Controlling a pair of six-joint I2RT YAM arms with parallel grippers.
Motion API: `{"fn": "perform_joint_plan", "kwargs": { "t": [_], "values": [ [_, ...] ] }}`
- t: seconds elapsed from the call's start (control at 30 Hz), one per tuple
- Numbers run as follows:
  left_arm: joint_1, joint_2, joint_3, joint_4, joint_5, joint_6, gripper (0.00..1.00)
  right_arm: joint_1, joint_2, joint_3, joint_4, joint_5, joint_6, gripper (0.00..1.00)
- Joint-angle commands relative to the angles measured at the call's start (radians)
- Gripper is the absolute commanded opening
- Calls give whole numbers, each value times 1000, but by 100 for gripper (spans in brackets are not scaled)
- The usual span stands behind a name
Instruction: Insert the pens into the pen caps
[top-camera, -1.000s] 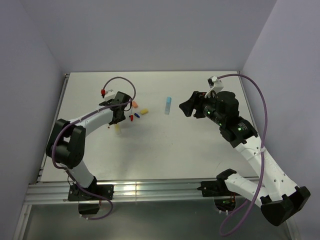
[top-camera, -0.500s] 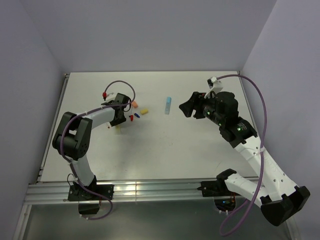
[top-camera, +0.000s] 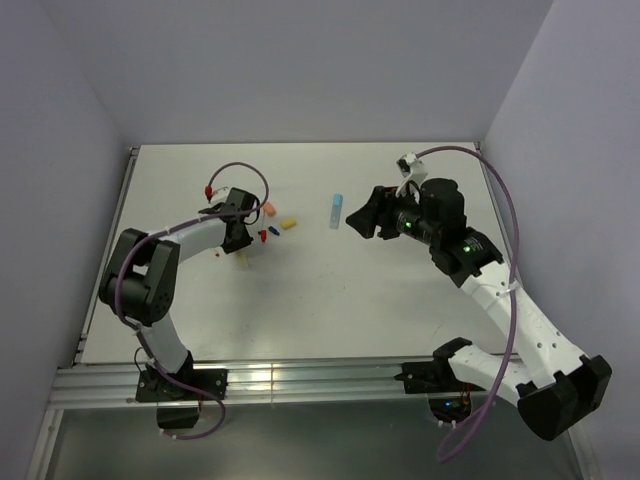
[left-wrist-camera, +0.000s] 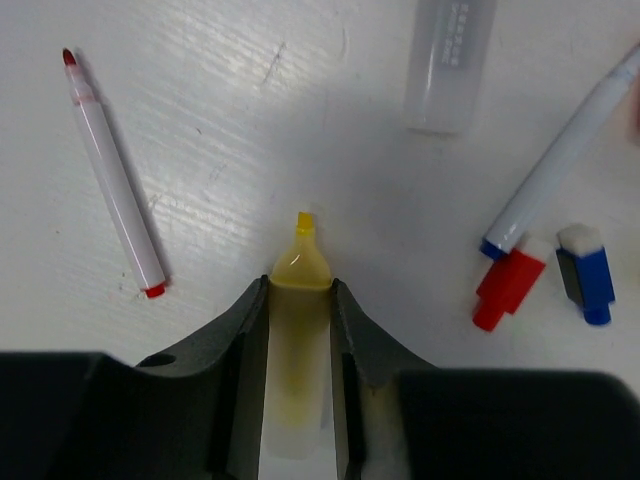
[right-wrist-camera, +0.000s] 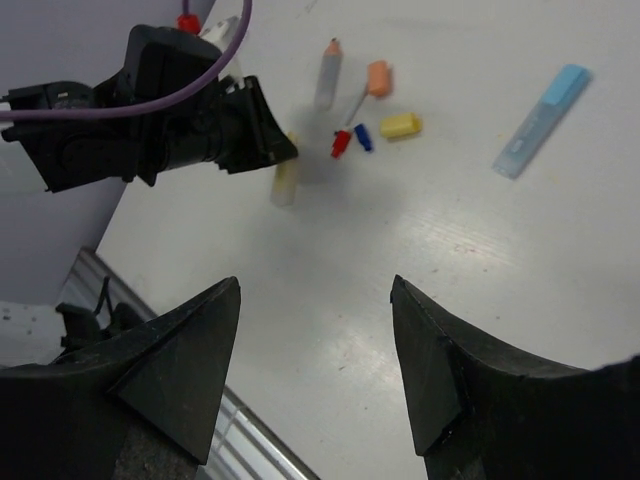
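Note:
My left gripper (left-wrist-camera: 300, 285) is shut on a stubby yellow pen (left-wrist-camera: 298, 300), whose tip pokes out ahead of the jaws just above the table. Around it lie a thin red-tipped pen (left-wrist-camera: 112, 180), a pale translucent barrel (left-wrist-camera: 448, 65), a thin blue-ended pen (left-wrist-camera: 565, 160), a red cap (left-wrist-camera: 508, 288) and a dark blue cap (left-wrist-camera: 585, 280). From above, an orange cap (top-camera: 268, 209) and a yellow cap (top-camera: 289, 223) lie just right of the left gripper (top-camera: 238, 245). My right gripper (top-camera: 358, 218) hovers open and empty beside a light blue pen (top-camera: 336, 210).
The white table (top-camera: 400, 290) ends at a metal rail (top-camera: 300, 380) along the near side. Purple-grey walls enclose the back and both sides. A purple cable (top-camera: 240, 165) loops above the left wrist.
The left jaws have narrowed onto the yellow pen. The right arm has swung a little left, toward the light blue pen.

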Motion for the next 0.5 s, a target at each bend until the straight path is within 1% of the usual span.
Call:
{"fn": "perform_joint_plan", "kwargs": {
  "t": [0.0,0.1,0.13,0.2,0.37,0.47],
  "values": [
    [-11,-131,-15,-24,82,0,0,9,50,-17,119,-199,23,69],
    [-40,-225,6,-60,85,-17,0,32,93,-111,262,-223,70,68],
    [-52,-242,23,-71,81,-23,0,41,105,-126,335,-213,79,68],
    [-101,-282,44,-94,67,-46,0,73,148,-160,397,-192,106,66],
    [-230,-313,126,-152,6,-95,0,140,232,-188,596,-144,179,65],
    [-277,-321,149,-142,4,-129,0,171,288,-186,664,-120,204,65]
  ]
}}
